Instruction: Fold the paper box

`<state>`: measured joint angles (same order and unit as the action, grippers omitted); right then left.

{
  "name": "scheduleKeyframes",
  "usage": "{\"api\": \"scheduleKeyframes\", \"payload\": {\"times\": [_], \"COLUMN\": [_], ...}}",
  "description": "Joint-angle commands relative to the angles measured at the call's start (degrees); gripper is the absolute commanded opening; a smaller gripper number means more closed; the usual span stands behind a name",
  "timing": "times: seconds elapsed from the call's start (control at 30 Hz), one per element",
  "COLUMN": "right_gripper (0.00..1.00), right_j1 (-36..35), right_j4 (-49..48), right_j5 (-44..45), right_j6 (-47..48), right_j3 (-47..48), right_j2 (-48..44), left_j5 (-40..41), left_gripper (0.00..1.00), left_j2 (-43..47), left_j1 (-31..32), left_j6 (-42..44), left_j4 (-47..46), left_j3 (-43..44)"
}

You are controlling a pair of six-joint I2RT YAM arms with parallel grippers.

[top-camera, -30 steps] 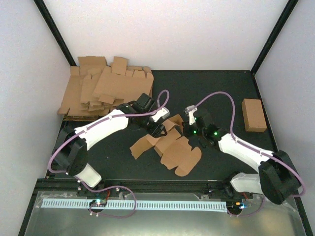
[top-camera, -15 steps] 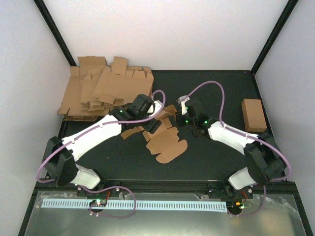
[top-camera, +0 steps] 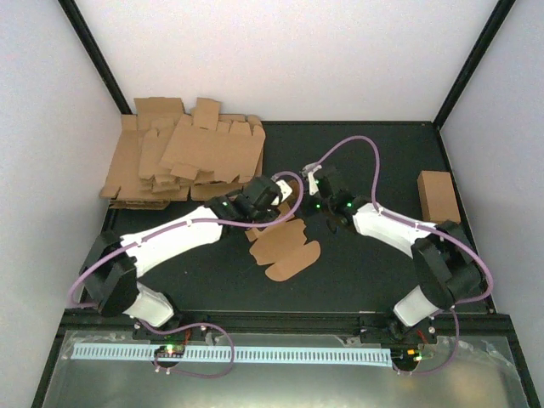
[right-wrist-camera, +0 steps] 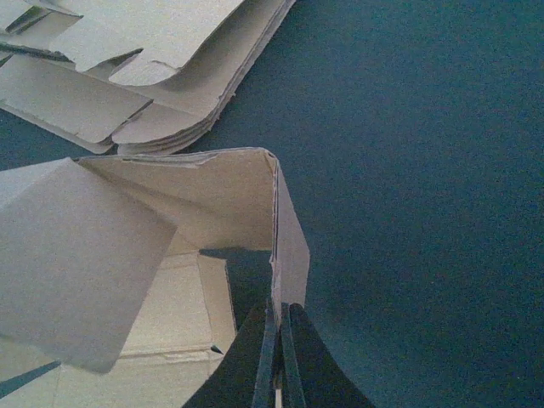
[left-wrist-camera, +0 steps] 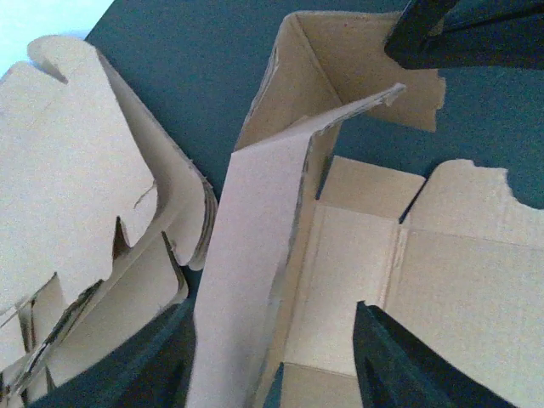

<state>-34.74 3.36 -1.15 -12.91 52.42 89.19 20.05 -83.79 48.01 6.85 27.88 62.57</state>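
Since a second ago both arms have swung in toward the back of the counter [top-camera: 365, 272], closer to the heap [top-camera: 183, 157] of blanks. The box [top-camera: 285, 251] got bunched up tighter, sitting mid counter just in front of that heap. Left pincer [left-wrist-camera: 272, 340] is open, fingers either side of a raised flap, and right pincer [right-wrist-camera: 278, 336] is pinched tight on a standing wall edge

top view: even, diffuse overhead light; white walls [top-camera: 297, 59] bright, table [top-camera: 340, 272] matte and dark, shadows soft. wrist views: dimmer, blue cast. left gripper fingers [left-wrist-camera: 408, 365] dark and out of focus; paper box [left-wrist-camera: 255, 255] grain sharp.
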Motion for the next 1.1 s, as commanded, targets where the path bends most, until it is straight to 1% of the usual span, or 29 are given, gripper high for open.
{"api": "scheduleKeyframes", "payload": {"times": [0.0,0.03,0.13,0.2,0.3,0.33,0.4,0.63,0.9,1.07], "right_gripper": [0.02,0.02,0.02,0.02,0.02,0.02,0.02,0.02,0.02,0.02], "right_j1": [-0.17,-0.15,-0.16,-0.16,-0.16,-0.15,-0.19,-0.15,-0.26,-0.32], "right_j4": [0.99,1.37,1.62,1.84,2.63,3.01,3.61,5.92,11.36,10.03], "right_j5": [-0.62,-0.70,-0.71,-0.61,-0.44,-0.56,-0.85,-3.25,-5.43,-7.81], "right_j6": [0.31,0.27,0.25,0.25,0.17,0.10,-0.26,-2.55,-6.08,-10.07], "right_j3": [2.34,2.64,2.70,2.74,3.08,3.19,3.41,3.67,5.77,3.23], "right_j2": [1.22,1.42,1.37,1.21,1.37,1.35,1.23,0.58,-0.02,-1.10], "left_j5": [9.19,10.89,13.72,14.13,15.18,15.90,17.69,20.43,21.80,21.30], "left_gripper": [0.50,0.45,0.41,0.37,0.22,0.19,0.15,0.05,0.02,0.02], "left_j2": [-4.85,-5.73,-7.77,-8.12,-8.06,-8.12,-8.42,-9.88,-11.33,-11.44], "left_j1": [2.65,3.30,4.19,4.20,4.41,4.63,5.49,7.41,10.25,11.71], "left_j6": [2.30,2.38,2.20,2.09,1.73,1.72,2.04,0.98,0.73,-1.46], "left_j4": [-0.87,-0.89,-1.18,-1.57,-2.15,-2.38,-3.50,-6.75,-9.20,-10.37], "left_j3": [2.81,2.98,2.85,2.54,2.05,1.73,0.39,-2.64,-4.43,-5.97]}}
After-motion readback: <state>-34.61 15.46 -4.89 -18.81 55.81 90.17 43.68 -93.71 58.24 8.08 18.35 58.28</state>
